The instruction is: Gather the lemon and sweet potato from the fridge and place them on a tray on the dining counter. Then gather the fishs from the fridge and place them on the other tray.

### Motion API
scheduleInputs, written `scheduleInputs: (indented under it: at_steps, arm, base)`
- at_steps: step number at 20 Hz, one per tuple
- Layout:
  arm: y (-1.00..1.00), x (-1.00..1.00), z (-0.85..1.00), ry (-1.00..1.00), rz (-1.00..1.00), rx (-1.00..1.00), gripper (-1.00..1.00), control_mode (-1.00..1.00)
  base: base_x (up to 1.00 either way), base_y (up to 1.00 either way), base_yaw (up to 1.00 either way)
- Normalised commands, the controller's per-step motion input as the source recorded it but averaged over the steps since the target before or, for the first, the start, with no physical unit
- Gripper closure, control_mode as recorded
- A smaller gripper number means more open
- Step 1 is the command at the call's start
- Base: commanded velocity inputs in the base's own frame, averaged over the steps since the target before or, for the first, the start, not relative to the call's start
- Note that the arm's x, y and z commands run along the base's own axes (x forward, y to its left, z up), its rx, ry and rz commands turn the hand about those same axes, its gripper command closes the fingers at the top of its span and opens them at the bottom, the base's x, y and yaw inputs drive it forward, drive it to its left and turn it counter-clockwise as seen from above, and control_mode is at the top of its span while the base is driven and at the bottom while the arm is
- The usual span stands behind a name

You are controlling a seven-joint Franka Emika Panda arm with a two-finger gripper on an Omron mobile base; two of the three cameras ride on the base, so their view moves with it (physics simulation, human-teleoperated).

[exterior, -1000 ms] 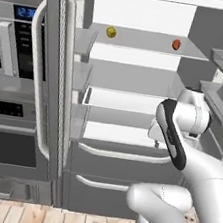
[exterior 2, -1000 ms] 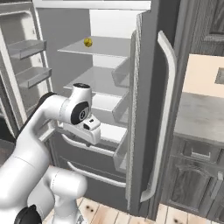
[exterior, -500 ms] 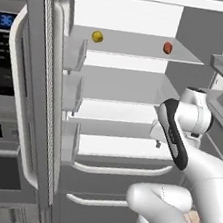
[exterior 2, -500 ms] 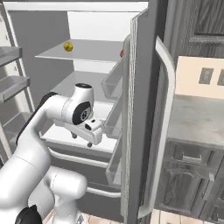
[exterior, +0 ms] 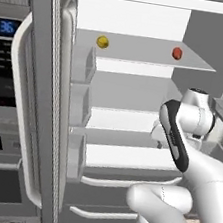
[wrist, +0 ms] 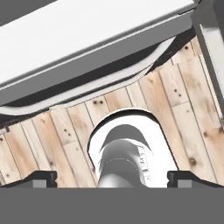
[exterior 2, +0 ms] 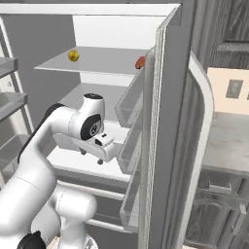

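Here our gripper point(wrist: 112, 177) stands with its two finger tips point(wrist: 41, 177) as far apart as they go and nothing between them, pointing down at the wooden floor point(wrist: 192, 118) in front of the fridge point(exterior: 49, 99). In the right base view the gripper point(exterior 2: 99, 156) hangs low, level with the fridge's lower shelf point(exterior: 127, 156) and well below its top shelf point(exterior: 143, 50).

On that top shelf the lemon point(exterior: 102, 42) sits toward the left and the sweet potato point(exterior: 177, 53) toward the right, well apart from each other, both near the front edge. Both fridge doors stand open, so the way in is clear.

We judge the step in hand to be the reach for the first item, and nothing is picked yet. To do it well we should lift the hand and turn it from facing down to facing into the fridge, keeping the wrist clear of the door bins point(exterior 2: 129, 146) on the right. We should come in level just above the top shelf, straddle the lemon, and close slowly, since a round fruit may roll back if nudged.
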Motion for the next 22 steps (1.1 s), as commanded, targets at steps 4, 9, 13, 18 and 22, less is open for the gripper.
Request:
scheduleInputs:
  at_steps: [4,9,13,18,22]
  arm:
    - [0.0,0.0,0.0,0.0,0.0,0.0,-1.0,1.0]
    - [0.0,0.0,0.0,0.0,0.0,0.0,-1.0,1.0]
    - [0.0,0.0,0.0,0.0,0.0,0.0,-1.0,1.0]
    - [0.0,0.0,0.0,0.0,0.0,0.0,-1.0,1.0]
    - [-0.01,0.38,0.35,-0.08,-0.03,-0.02,-1.0,-1.0]
  base:
    - [0.49,0.36,0.0]
    - [0.59,0.05,0.0]
    - [0.67,0.0,-0.01]
    - [0.49,0.0,0.0]
    - [0.36,-0.01,-0.01]
